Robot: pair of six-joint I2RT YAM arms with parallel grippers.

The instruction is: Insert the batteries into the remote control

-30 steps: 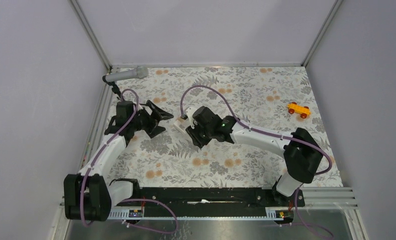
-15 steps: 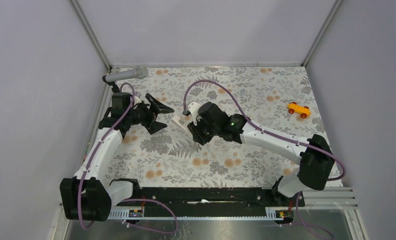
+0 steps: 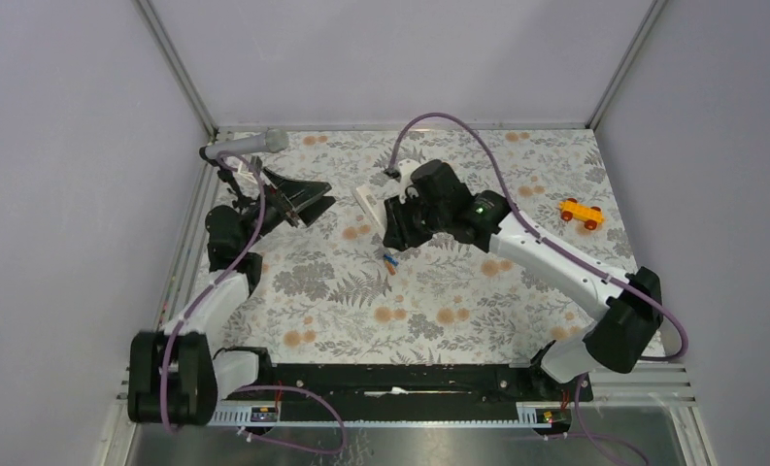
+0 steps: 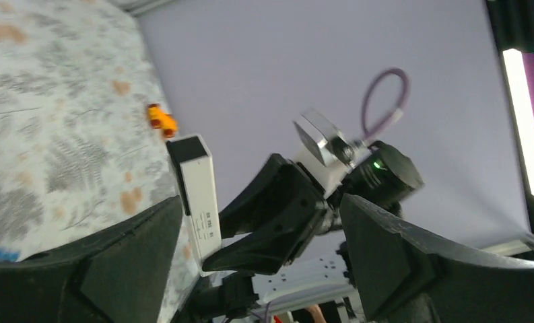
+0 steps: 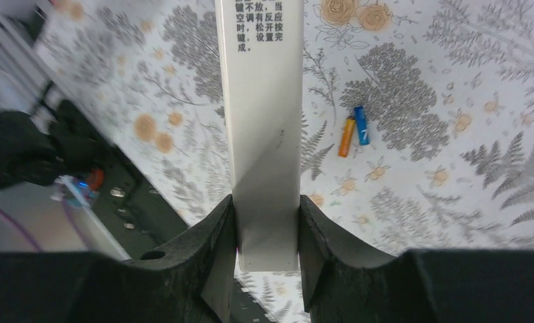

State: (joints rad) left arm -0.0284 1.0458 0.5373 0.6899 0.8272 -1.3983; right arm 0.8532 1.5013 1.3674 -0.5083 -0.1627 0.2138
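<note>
My right gripper [image 3: 388, 212] is shut on the white remote control [image 3: 368, 202] and holds it off the table, tilted, at mid-back. In the right wrist view the remote [image 5: 262, 134] sits clamped near its end between the fingers of that gripper [image 5: 265, 202]. The two batteries [image 3: 388, 260] lie side by side on the table below; one is orange [image 5: 346, 136] and one blue [image 5: 362, 125]. My left gripper [image 3: 318, 202] is wide open and empty, raised left of the remote. The left wrist view shows the remote [image 4: 200, 195] ahead of it. No separate cover shows.
A grey microphone [image 3: 250, 146] on a black tripod stands at the back left, close behind my left arm. An orange-yellow toy car [image 3: 580, 213] sits at the right, also seen in the left wrist view [image 4: 161, 118]. Walls enclose three sides.
My right gripper has lifted the remote and carried it toward the back. The batteries now show on the table where it was. My left arm has risen and swung back toward the microphone.
</note>
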